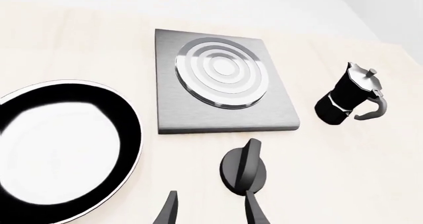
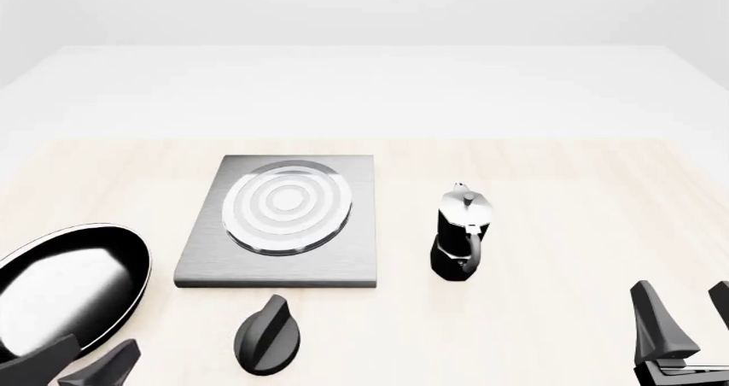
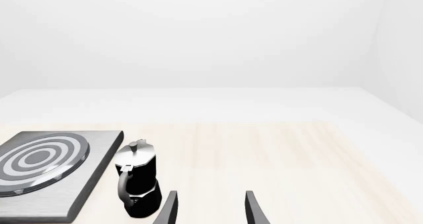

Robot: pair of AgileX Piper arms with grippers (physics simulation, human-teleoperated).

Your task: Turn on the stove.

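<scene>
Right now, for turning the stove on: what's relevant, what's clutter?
Relevant: stove plate, black knob, left gripper closest to the knob.
Clutter: frying pan, moka pot.

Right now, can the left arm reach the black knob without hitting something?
Probably yes. The left gripper is open beside the knob, with bare table between them; the frying pan lies off that path.

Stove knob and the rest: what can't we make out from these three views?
- Knob: no on/off marks readable in front or left wrist view; absent from right wrist view.
- Frying pan: handle not shown; cut by the left edge in front and left wrist views.
- Left tool: front view's bottom edge cuts it.
- Right tool: cut at the corner.
</scene>
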